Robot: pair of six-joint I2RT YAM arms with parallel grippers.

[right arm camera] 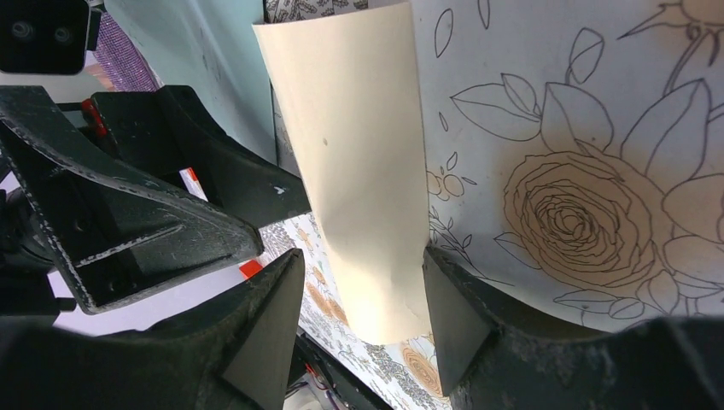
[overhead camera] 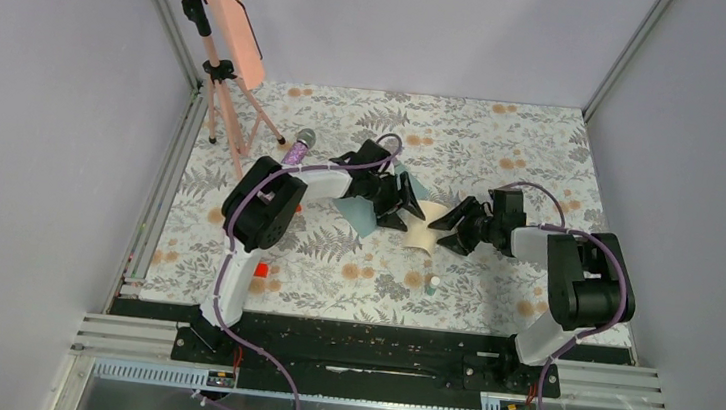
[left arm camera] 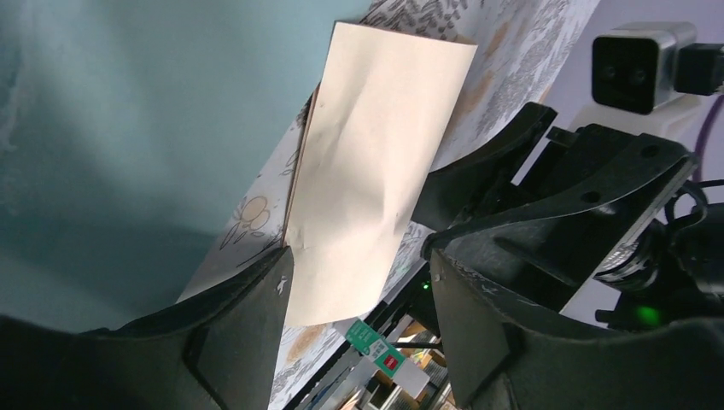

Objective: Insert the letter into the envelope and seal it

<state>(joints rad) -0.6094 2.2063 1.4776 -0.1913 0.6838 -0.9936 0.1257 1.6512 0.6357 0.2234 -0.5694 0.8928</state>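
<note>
One letter (right arm camera: 359,154) and one envelope (left arm camera: 128,128) are seen near the middle of the floral table (overhead camera: 506,138), the tan sheet bowed upward just beside the teal edge. Two grippers are counted, the left gripper (left arm camera: 359,256) and the right gripper (right arm camera: 363,265). Both are held with jaws spread, and the letter is framed between each pair; contact cannot be told. Bare tabletop is left toward the far and right edges.

The left claw (overhead camera: 401,207) and right claw (overhead camera: 452,226) flank the letter (overhead camera: 424,231) beside the envelope (overhead camera: 362,216).
</note>
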